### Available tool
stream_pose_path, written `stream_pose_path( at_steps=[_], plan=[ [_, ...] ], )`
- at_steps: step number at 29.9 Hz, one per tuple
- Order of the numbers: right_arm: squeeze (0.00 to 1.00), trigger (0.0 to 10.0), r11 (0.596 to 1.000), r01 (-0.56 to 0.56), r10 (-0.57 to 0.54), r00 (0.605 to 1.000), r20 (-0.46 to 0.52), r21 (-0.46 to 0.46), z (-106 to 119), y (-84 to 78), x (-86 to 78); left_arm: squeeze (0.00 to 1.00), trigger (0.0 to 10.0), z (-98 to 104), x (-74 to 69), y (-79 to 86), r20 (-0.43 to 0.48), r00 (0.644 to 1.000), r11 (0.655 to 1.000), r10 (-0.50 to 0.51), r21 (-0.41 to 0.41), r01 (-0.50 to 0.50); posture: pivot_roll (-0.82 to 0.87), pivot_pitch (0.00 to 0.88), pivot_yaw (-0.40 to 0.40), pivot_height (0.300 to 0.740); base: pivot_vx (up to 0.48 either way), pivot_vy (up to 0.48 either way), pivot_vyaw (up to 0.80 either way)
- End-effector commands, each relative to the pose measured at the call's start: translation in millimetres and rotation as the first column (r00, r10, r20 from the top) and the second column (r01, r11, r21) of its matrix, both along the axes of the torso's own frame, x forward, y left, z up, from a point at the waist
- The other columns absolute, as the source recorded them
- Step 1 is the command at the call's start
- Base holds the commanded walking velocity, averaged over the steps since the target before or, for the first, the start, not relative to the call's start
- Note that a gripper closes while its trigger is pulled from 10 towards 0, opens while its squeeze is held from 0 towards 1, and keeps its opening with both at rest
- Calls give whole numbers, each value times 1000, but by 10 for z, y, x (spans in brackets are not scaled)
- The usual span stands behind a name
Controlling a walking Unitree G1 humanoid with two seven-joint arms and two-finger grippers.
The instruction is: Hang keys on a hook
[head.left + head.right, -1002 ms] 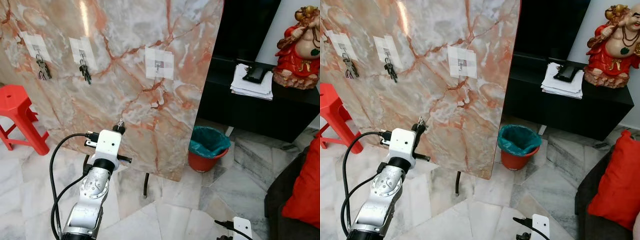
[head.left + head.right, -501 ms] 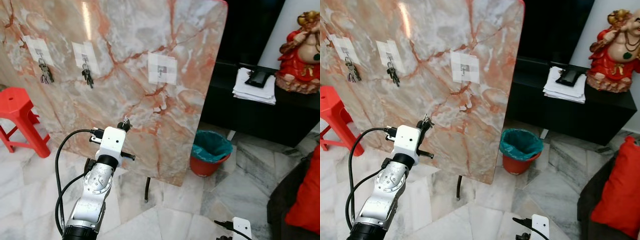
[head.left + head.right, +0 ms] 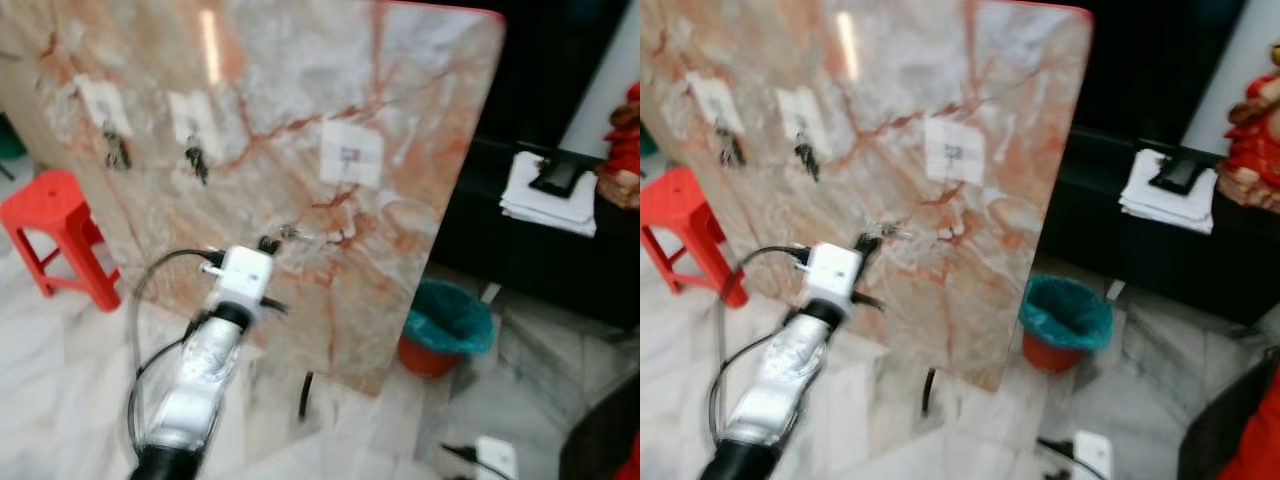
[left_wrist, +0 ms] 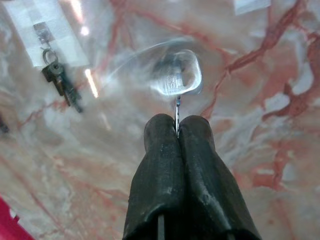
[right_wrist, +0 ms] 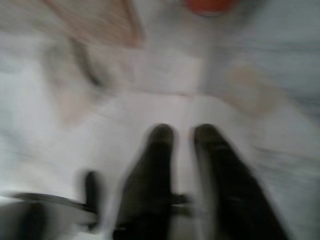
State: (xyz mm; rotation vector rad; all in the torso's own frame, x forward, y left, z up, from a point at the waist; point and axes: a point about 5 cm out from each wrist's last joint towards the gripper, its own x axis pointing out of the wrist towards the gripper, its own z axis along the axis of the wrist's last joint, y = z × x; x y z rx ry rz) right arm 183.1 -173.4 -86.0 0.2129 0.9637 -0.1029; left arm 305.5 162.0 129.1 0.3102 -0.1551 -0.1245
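From my head cameras, both smeared by motion, I see my left gripper [image 3: 268,243] raised in front of the marble slab [image 3: 420,90], with the keys [image 3: 290,234] sticking out past its tip as a small bright blur. They sit below and to the left of the free hook [image 3: 349,154] on its white pad. Two other hooks further left already carry key bunches [image 3: 197,163]. A bin [image 3: 447,322] stands on the floor beside the slab and a red stool [image 3: 55,208] to the left.

Along my left wrist, the two black fingers [image 4: 162,165] are pressed together on a thin metal stem, and the keys [image 4: 176,75] swing above them as a ghosted ring. One hung bunch [image 4: 62,85] shows off to the side.

Along my right wrist, the picture is badly blurred; my right gripper [image 5: 183,134] hangs idle over the floor with a narrow gap between its fingers.

My worry is the swing: with the ring moving and my view shaking, I could miss the hook, knock its pad, or let the thin stem slip from my pinch.
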Motion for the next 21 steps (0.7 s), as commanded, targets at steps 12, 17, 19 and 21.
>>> stream_pose_path(
  at_steps=[12, 17, 19, 21],
  plan=[
    [0, 10000, 999, 23, -24, 999, -47, -30, -55, -138, -148, 0, 10000, 125, -2, -220, 51, 995, 996, -87, -14, 88, 138, 15, -49, 740, 292, 0, 0],
    [0, 10000, 999, 22, -23, 999, -49, -30, -57, -139, -154, 0, 10000, 150, -6, -242, 61, 993, 995, -97, -11, 97, 138, 14, -49, 740, 295, 0, 0],
    [0, 10000, 999, 22, -23, 999, -49, -30, -58, -140, -156, 0, 10000, 169, -18, -274, 73, 991, 993, -115, -11, 116, 139, 11, -49, 740, 292, 0, 0],
    [0, 10000, 999, 21, -23, 999, -50, -30, -59, -139, -158, 0, 10000, 177, -32, -296, 79, 988, 991, -132, -12, 133, 138, 11, -49, 740, 142, 0, 0]
  ],
)
